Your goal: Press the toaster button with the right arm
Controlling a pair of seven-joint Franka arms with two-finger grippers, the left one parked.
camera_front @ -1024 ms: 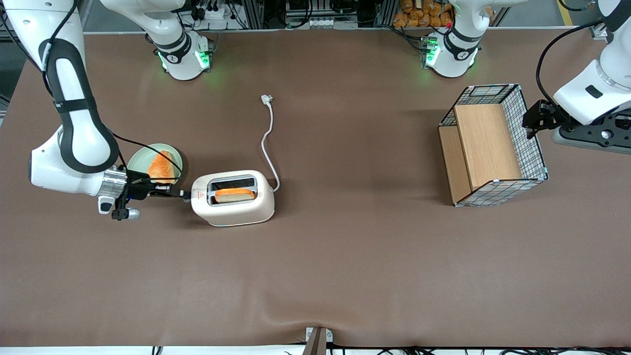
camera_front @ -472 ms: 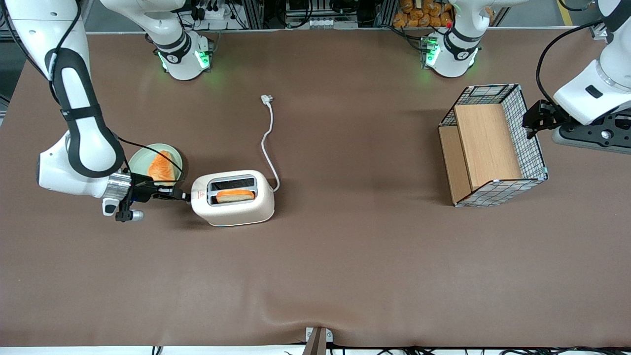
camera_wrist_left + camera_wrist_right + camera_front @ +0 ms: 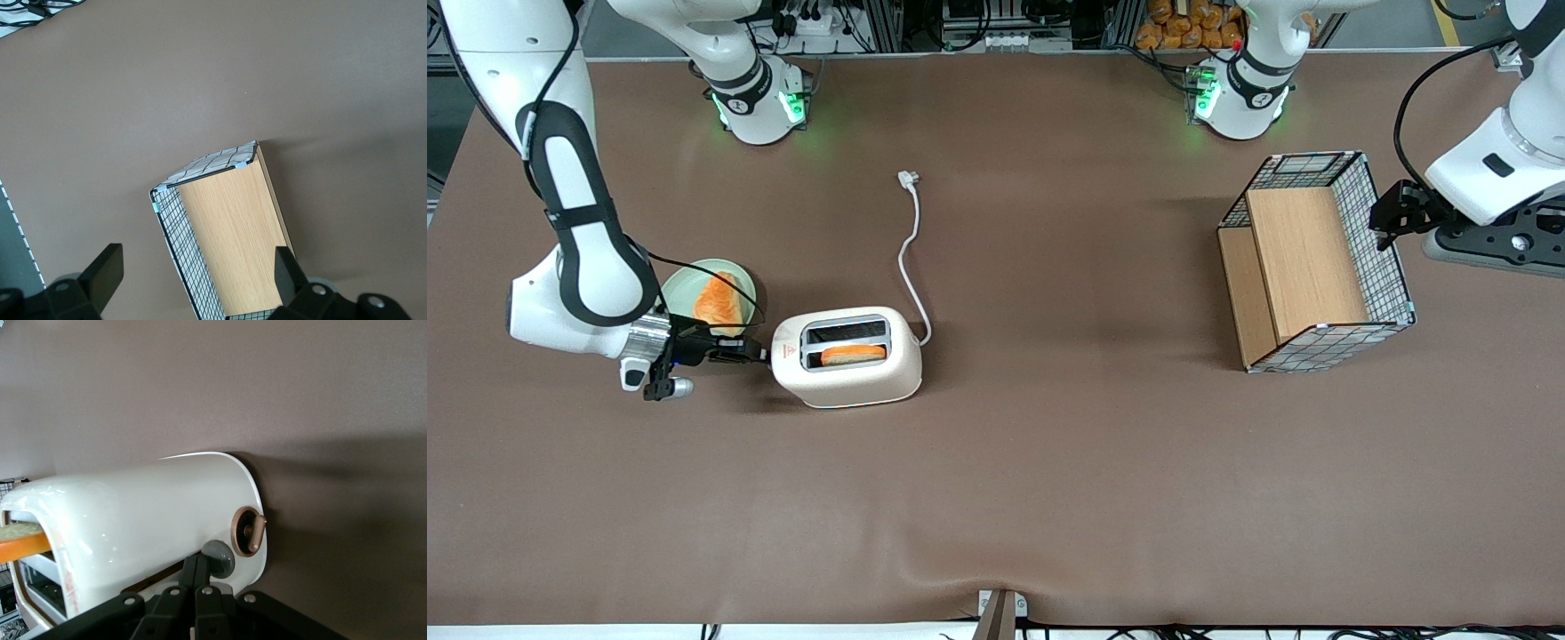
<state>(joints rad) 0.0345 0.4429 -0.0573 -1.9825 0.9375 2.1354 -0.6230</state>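
Observation:
The cream-white toaster (image 3: 854,375) stands on the brown table, with a toast slice (image 3: 852,353) low in the slot nearer the front camera. The right arm (image 3: 578,231) reaches down to the toaster's narrow end, the one with the red mark. My gripper (image 3: 758,354) is shut, its fingers together. In the right wrist view the gripper (image 3: 202,561) has its fingertips against the grey round toaster button (image 3: 219,558) on the toaster (image 3: 133,520). A brown dial (image 3: 248,530) sits beside the button.
A pale green plate (image 3: 680,277) with an orange bread piece (image 3: 716,300) lies just farther from the front camera than my gripper. The white cord (image 3: 907,258) runs from the toaster to its plug (image 3: 909,180). A wire basket (image 3: 1383,267) stands toward the parked arm's end.
The right arm has lowered, keeping its fingertips at the narrow end. The toast slice has sunk lower into its slot.

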